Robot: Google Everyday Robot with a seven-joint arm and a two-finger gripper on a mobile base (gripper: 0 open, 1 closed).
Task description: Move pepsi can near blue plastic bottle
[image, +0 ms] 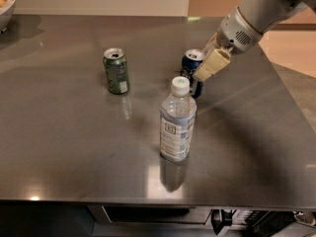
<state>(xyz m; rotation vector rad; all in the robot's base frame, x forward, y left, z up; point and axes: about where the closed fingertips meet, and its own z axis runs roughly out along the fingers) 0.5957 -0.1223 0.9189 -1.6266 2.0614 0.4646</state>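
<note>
Here the gripper (192,81), fingers clasped around the pepsi can (190,61), is toward the surface's (74,147) far edge, just behind the blue plastic bottle (177,125).

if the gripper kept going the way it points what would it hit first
The pepsi can: the gripper, angled down-left, is right at it. Beyond that, probably the table; depth is unclear.

Clamped on the pepsi can (189,61), just behind the blue plastic bottle (177,127): gripper (195,82), hiding that can's upper right side. Cut off at the top left edge: bowl (5,10). Cut off top right: arm (261,11). Bottle label print too small to read.
</note>
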